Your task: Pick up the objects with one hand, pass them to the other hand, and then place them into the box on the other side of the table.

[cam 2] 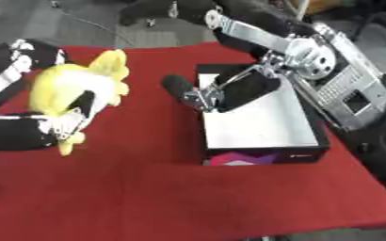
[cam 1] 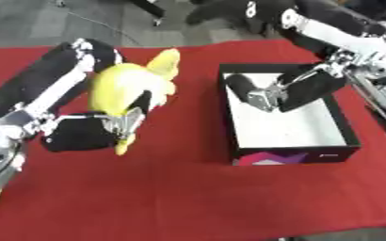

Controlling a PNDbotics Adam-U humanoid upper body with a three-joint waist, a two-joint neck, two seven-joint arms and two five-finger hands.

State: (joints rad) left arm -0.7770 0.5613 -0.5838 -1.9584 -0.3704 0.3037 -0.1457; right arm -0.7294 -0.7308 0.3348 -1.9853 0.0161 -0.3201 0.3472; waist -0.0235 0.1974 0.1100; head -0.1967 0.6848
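I look down on a table covered by a red cloth (cam 1: 188,197). My two black and silver arms come in from the left and right sides.

On my left side is a yellow plush toy (cam 1: 126,87), soft and rounded, with a pale yellow flap pointing up toward the far edge and a small yellow tip poking out below my fingers. My left hand (cam 1: 93,129) is on it: the fingers (cam 1: 139,106) are curled up over the toy's near side, gripping it. The toy rests against my left hand's other fingers, which run along its far-left side. The toy is lifted off the cloth.

On my right side stands a box (cam 2: 266,153), black on the outside with a white floor inside and a purple and pink pattern on the wall nearest me. It sits flat on the red cloth, well apart from the toy. Nothing lies on the white floor that I can see.

My right hand (cam 2: 217,94) hangs over the far-left part of the box, reaching across its left wall, with one dark rounded finger pointing out toward the toy. Its fingers look relaxed and hold nothing.

Beyond the cloth there is grey floor (cam 1: 31,21).
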